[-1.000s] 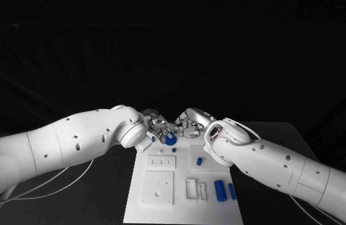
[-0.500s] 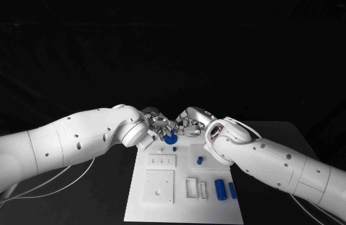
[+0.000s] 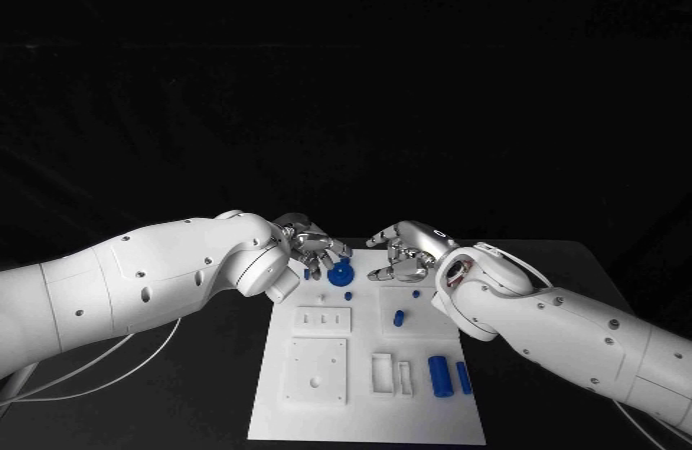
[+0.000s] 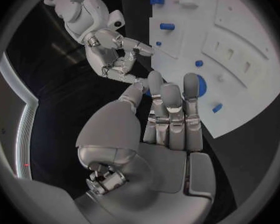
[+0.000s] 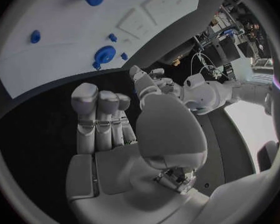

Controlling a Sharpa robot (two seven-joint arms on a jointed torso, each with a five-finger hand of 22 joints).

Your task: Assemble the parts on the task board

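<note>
You see left hand point(image 3: 310, 247) over far end of task board point(image 3: 368, 400), fingertips just above blue gear point(image 3: 340, 275), holding a small blue piece. Right hand point(image 3: 405, 250) hangs nearby, fingers loosely bent, holding nothing.

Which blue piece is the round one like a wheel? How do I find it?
Look at the white task board in the middle of the table and go to its far end, between the two silver hands. The blue gear lies there, right by the left hand. It is a flat toothed disc; the other blue pieces are small pegs and cylinders.
</note>
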